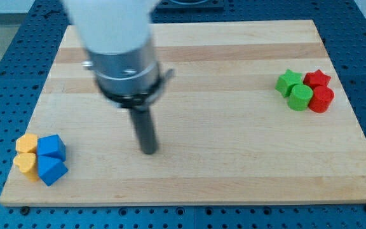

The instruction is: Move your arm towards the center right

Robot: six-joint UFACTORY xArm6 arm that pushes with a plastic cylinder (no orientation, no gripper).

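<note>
Arm (116, 44) came down from the view's top left, its pale housing and grey collar blurred, standing near upright over the wooden board (221, 159). No fingers on this rig, so nothing spread or pinching; just the straight dark rod (143, 127) below the collar. My tip (149, 151) sat on the board left of centre, touching no block, well apart from both clusters.

Left cluster lay near the view's bottom left corner: blue cube (52, 147) above a blue wedge-like block (51, 170), with a yellow block (25, 143) and a yellow heart (25, 164) touching them on the left.

Right cluster lay at the view's centre right: green star (289, 82), red star (317, 79), green cylinder (300, 97) and red cylinder (321, 99), all packed touching. Tip was far to their left.
</note>
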